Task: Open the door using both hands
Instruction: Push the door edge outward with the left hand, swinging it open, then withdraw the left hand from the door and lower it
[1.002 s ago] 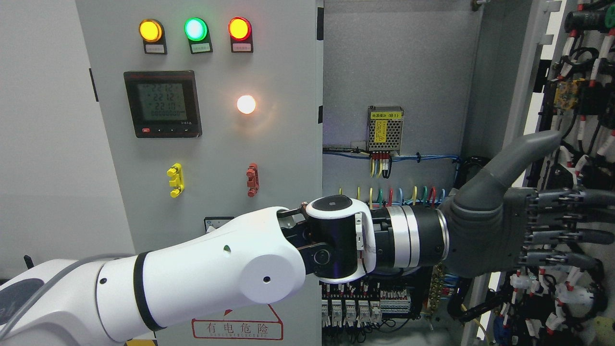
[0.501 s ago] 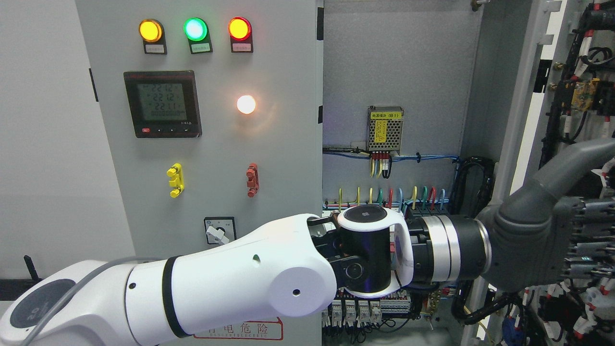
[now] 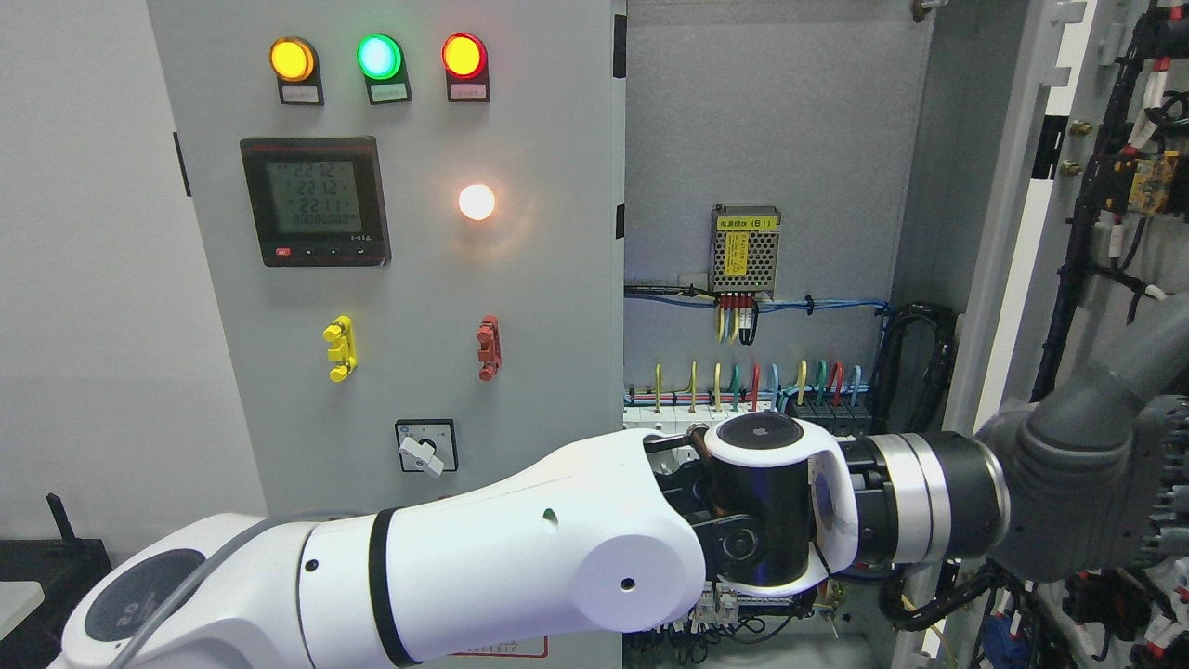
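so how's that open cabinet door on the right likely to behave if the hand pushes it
The door looks like stiff sheet metal, so it should probably swing, not flex. Wiring and components fixed to its inside face likely add weight. The left hand reaches it; its fingers run off frame.

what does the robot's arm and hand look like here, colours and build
The left arm has glossy white rounded shells with a black band, small dark screw holes and a thin grey cable along its upper part. Its wrist is a black cylinder in a white bracket, then a silver ring and black collar. The left hand is matte dark grey, largely cut off by the frame edge. No right arm shows.
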Motion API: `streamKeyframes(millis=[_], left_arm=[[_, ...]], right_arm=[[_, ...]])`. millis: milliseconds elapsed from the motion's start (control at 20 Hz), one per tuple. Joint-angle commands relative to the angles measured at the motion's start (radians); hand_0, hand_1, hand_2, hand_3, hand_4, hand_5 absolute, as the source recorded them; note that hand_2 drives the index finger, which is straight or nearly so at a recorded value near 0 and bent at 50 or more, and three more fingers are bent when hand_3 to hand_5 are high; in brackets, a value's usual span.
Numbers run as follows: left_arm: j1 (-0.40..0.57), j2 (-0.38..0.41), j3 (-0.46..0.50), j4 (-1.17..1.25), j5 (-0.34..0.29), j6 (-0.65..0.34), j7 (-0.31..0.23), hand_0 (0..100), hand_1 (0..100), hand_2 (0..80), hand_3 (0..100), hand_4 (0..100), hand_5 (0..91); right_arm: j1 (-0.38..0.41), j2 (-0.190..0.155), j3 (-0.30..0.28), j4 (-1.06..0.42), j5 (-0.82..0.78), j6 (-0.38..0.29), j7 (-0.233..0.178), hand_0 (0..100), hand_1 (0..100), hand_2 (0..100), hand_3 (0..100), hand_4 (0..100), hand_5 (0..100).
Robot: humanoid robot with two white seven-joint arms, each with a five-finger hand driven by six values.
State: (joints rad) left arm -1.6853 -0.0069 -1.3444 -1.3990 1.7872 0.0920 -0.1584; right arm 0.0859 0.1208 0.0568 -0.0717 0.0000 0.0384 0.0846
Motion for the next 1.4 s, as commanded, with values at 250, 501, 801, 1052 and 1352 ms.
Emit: streamKeyframes(millis=[250,501,801,1052,1352], left_arm=[[0.003,-0.038,0.007,0.034,-0.002,0.012,-0.009,0,0,0.0,0,0,0.0],[0.015,0.06,0.025,0.021,0.003,0.017,-0.023,0,0,0.0,0,0,0.0],[0.076,0.224,0.128,0.005,0.003,0.109,-0.046,0,0,0.0,0,0,0.0],[0.13,0.378,0.14,-0.06,-0.002,0.127,-0.133,0,0,0.0,0,0,0.0],[0.251,0.594,0.165,-0.265,-0.077,0.126,-0.173,0,0,0.0,0,0,0.0]], right_arm=[[0.0,0.0,0.0,0.0,0.006,0.0,0.0,38,0,0,0,0,0],[0.0,-0.001,0.0,0.0,0.006,0.0,0.0,38,0,0,0,0,0],[0.0,0.0,0.0,0.0,0.006,0.0,0.0,38,0,0,0,0,0],[0.0,0.0,0.0,0.0,0.006,0.0,0.0,38,0,0,0,0,0],[0.0,0.0,0.0,0.0,0.006,0.0,0.0,38,0,0,0,0,0]])
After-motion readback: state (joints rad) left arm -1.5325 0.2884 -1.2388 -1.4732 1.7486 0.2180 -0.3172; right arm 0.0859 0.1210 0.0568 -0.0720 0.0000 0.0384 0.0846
